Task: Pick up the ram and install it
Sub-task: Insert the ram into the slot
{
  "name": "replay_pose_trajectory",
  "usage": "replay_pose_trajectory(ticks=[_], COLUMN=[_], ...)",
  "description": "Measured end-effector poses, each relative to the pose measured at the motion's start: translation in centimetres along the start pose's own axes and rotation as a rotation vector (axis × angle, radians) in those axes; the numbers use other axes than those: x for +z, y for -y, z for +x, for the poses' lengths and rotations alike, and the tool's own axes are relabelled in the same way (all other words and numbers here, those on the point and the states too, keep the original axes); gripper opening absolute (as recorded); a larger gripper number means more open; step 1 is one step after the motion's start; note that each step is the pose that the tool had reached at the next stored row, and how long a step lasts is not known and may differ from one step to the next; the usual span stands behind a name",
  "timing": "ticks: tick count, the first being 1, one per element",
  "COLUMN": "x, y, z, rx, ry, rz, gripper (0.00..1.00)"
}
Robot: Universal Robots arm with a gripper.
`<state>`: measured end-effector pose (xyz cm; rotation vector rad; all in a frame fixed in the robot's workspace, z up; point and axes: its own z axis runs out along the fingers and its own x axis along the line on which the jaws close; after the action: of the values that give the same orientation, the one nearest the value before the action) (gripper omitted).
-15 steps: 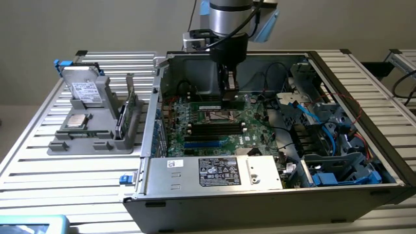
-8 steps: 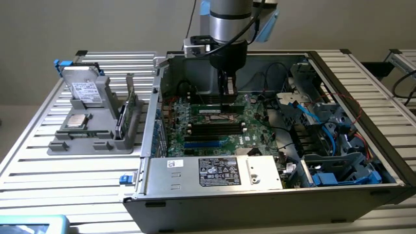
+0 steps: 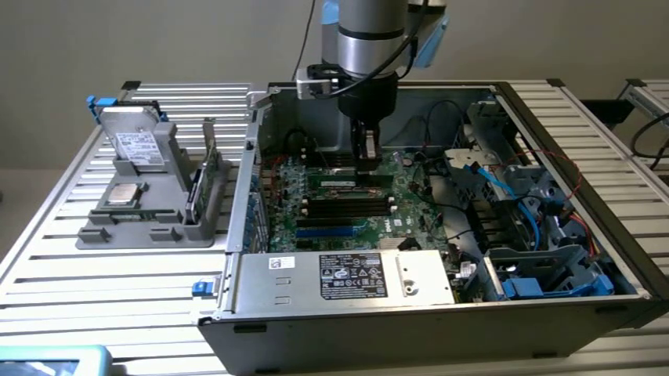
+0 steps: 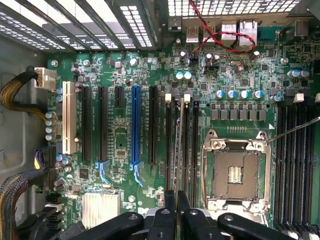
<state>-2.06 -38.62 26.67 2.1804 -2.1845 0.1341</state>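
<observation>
The ram (image 3: 337, 182), a thin green stick with a small pale label, stands on edge over the motherboard inside the open computer case. It lies along the black memory slots (image 3: 345, 205). My gripper (image 3: 367, 185) reaches straight down into the case and is shut on the ram. In the wrist view the ram (image 4: 176, 150) shows edge-on as a thin line. It runs out from between the two dark fingertips of my gripper (image 4: 176, 194), in line with a memory slot (image 4: 186, 145) beside the empty processor socket (image 4: 236, 172). I cannot tell whether the ram is seated in the slot.
The case walls (image 3: 254, 157) ring the motherboard, with cables and drive bays (image 3: 522, 211) on the exterior view's right and the power supply (image 3: 350, 276) in front. A grey holder (image 3: 146, 223) on the slatted table carries a drive, a silver chip (image 3: 125, 193) and an upright green card (image 3: 212, 168).
</observation>
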Motion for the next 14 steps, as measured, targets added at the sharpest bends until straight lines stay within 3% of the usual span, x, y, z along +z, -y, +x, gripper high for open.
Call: replay_pose_trajectory(ticks=[12, 14], x=[0.89, 0.93], y=[0.12, 0.12], z=[-0.08, -0.09], rx=[-0.046, -0.047], ry=[-0.0002, -0.0036], rz=[0.0052, 0.0052], gripper=[0.13, 0.13])
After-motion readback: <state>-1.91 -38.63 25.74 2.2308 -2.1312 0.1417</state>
